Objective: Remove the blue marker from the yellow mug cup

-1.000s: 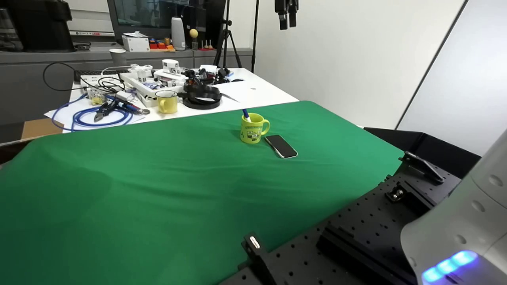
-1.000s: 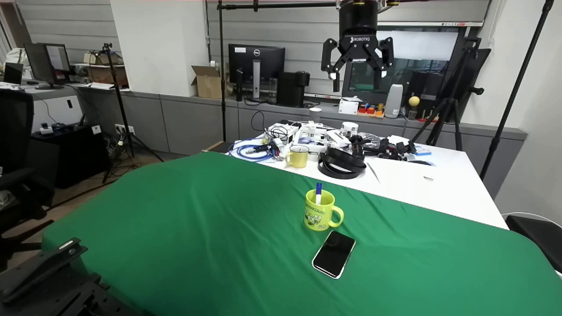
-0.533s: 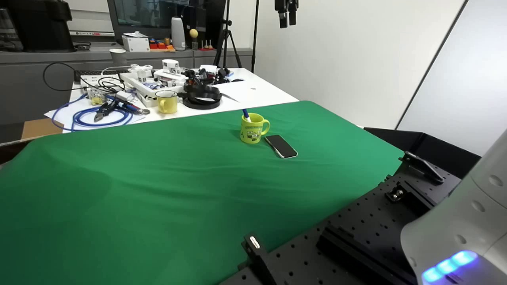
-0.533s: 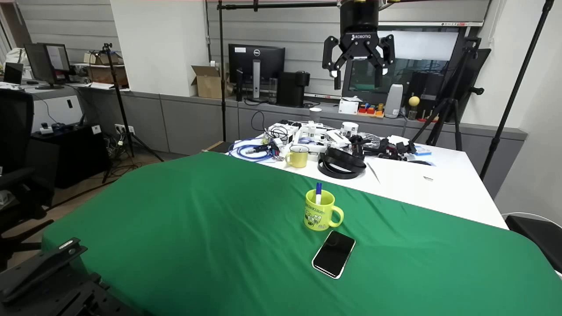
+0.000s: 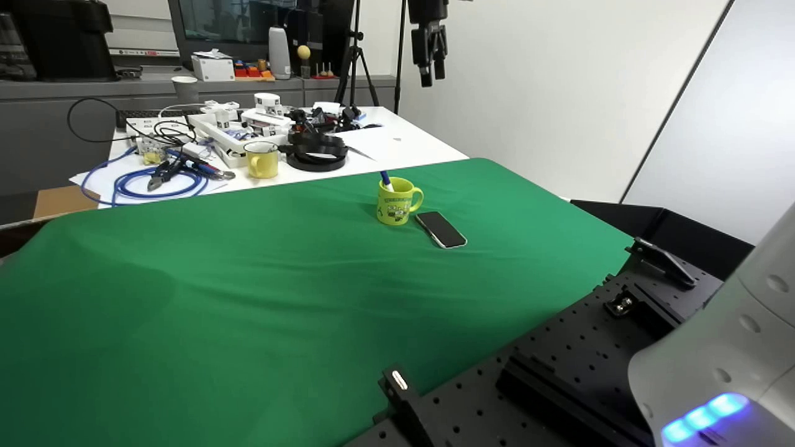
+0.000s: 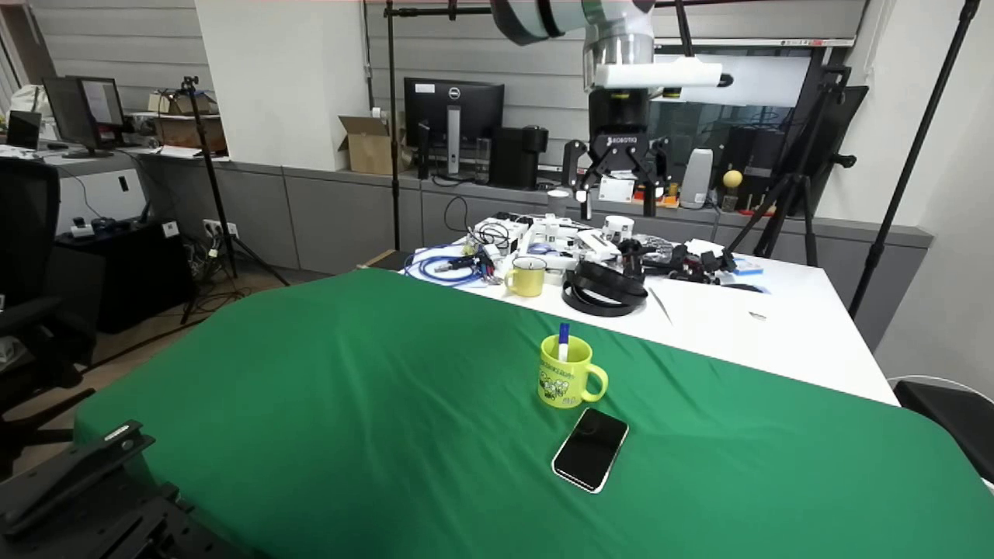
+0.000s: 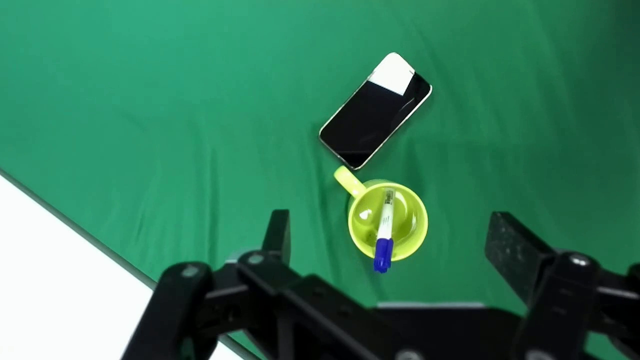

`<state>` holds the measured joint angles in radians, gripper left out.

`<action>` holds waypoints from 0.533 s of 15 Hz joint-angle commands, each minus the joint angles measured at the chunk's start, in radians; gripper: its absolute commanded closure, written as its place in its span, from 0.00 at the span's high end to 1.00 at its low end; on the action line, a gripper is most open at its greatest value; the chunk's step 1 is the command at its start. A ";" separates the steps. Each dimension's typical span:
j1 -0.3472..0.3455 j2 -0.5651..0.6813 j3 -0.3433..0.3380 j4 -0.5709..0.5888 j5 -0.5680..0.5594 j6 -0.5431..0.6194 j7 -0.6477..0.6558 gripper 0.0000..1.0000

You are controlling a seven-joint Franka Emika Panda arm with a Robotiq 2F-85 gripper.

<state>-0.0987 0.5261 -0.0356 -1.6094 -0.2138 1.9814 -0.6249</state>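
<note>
1. Firstly, one marker (image 7: 385, 220): white barrel, blue cap; stands inside the mug (image 6: 562, 386), tilted, cap end up and reaching past the rim
2. One mug: yellow-green, printed pictures on the wall, looped handle; upright on the green cloth (image 6: 419, 435), handle turned toward the phone (image 6: 590, 450)
3. One phone: dark screen, pale edging; flat, screen up, just beside the mug; white patch across one end in the wrist view
4. One gripper (image 6: 617, 207): black, pointing down in the air in both exterior views; fingers (image 7: 278, 235) spread wide and released, well apart from marker and mug, which show between them in the wrist view
5. One arm base (image 5: 726, 347): white, blue lights lit, at the edge of an exterior view, beside a black plate (image 5: 571, 335) dotted with holes
6. One white table (image 6: 745, 326): next to the green cloth; bears a second mug (image 6: 530, 281), yellow with a dark rim, just beside black bands (image 6: 617, 279)
7. One blue cable (image 5: 160, 196): coiled on the white table in an exterior view; pliers (image 5: 164, 172) lie among its loops, touching or not cannot be told
8. Also a tripod (image 5: 354, 56): black, upright, at the back in both exterior views
</note>
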 commanded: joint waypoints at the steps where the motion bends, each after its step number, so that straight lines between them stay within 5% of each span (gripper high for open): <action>1: 0.003 0.175 0.014 0.163 -0.006 -0.004 0.036 1.00; 8: 0.011 0.455 0.029 0.440 0.037 -0.072 0.139 1.00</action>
<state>-0.0905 0.8645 -0.0143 -1.3386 -0.1977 1.9804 -0.5521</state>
